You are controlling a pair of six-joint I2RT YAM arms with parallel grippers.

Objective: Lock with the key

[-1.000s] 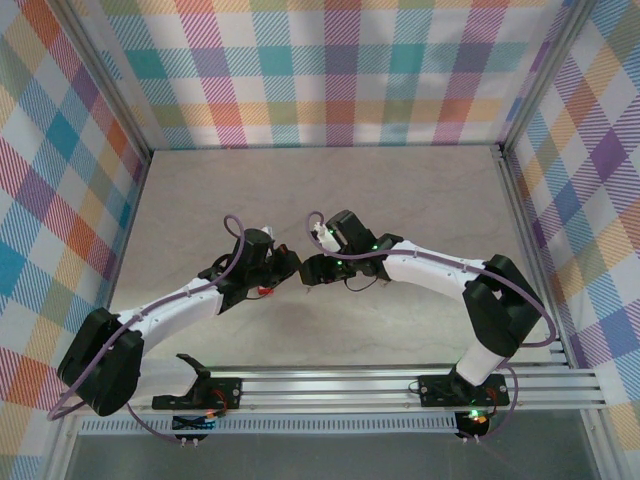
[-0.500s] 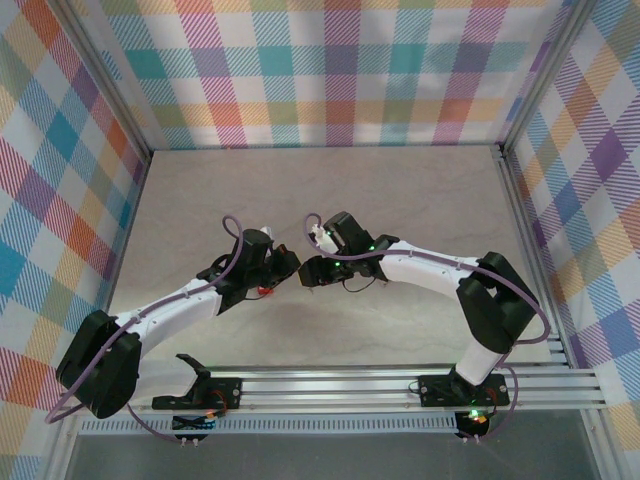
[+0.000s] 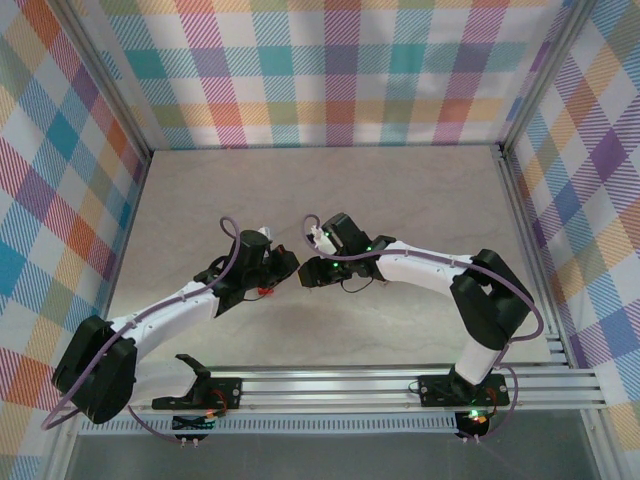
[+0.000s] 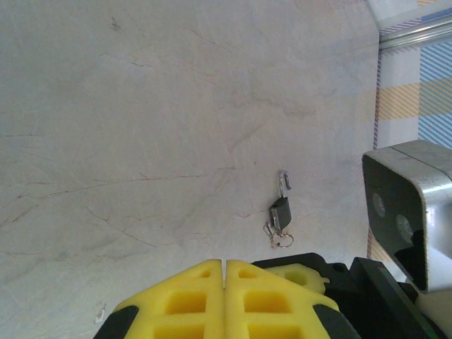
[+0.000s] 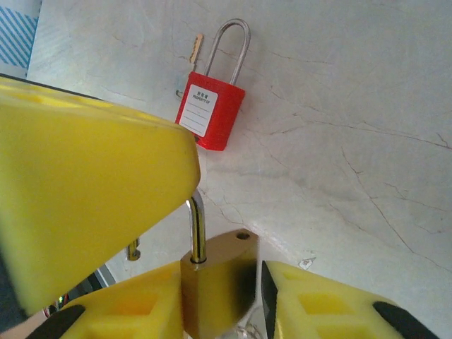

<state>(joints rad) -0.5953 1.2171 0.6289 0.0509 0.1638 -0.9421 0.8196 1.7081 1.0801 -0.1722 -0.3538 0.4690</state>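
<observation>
Where the two arms meet: about the middle of the counter [image 3: 420, 200], their tips nearly touching.
Red padlock [image 5: 210, 111]: lying flat on the counter with its white label up and its silver shackle pointing to the far side. A tan key [image 5: 195, 48] lies just left of the shackle in the right wrist view.
Left end effector [image 4: 224, 272]: clenched, its yellow fingers [image 4: 187, 300] pressed flat together with nothing visible between them.
Grey padlock [image 4: 280, 210]: small, on the counter beyond those fingers and a little to the right. Its shackle is swung open and a ring of keys [image 4: 280, 237] sits at its near end.
Brass padlock [image 5: 212, 265]: upright between the fingers on the right, with its shackle rising behind a blurred yellow block [image 5: 85, 183].
Right end effector [image 5: 220, 289]: one finger on each side of the brass body. The left finger is against the body and a dark sliver shows at the right one, so I cannot tell whether the grip is closed.
</observation>
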